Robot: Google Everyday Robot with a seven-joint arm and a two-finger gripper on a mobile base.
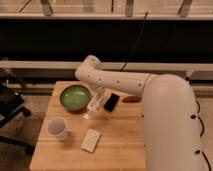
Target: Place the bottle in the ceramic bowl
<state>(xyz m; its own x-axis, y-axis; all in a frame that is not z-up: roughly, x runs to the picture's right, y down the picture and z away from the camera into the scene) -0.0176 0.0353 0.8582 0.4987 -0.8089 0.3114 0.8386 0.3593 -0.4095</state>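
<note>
Camera view: A white robot arm point(117, 82) reaches in from the right over a wooden desk point(120, 142), bends at the elbow and points down. Its hand point(95, 104) hangs just beside the right rim of a green bowl point(75, 96), between the bowl and a black phone point(111, 102) that lies at an angle on the wood. The hand is closed around a small white bottle point(90, 112), which tilts with its lower end down and to the left, close above the desk. Whether it touches the wood cannot be made out. The bottle is outside the bowl, which is empty and has a paler centre. The bottle's label is too small to read.

Nearer the front left, a pale plastic cup point(57, 128) stands upright. A flat white box point(90, 140) lies to its right, well apart from the hand, and no print on it is legible. A small orange-red object point(131, 99) rests right of the phone, by the arm. Part of a dark office chair point(10, 107) shows at the left edge.
</note>
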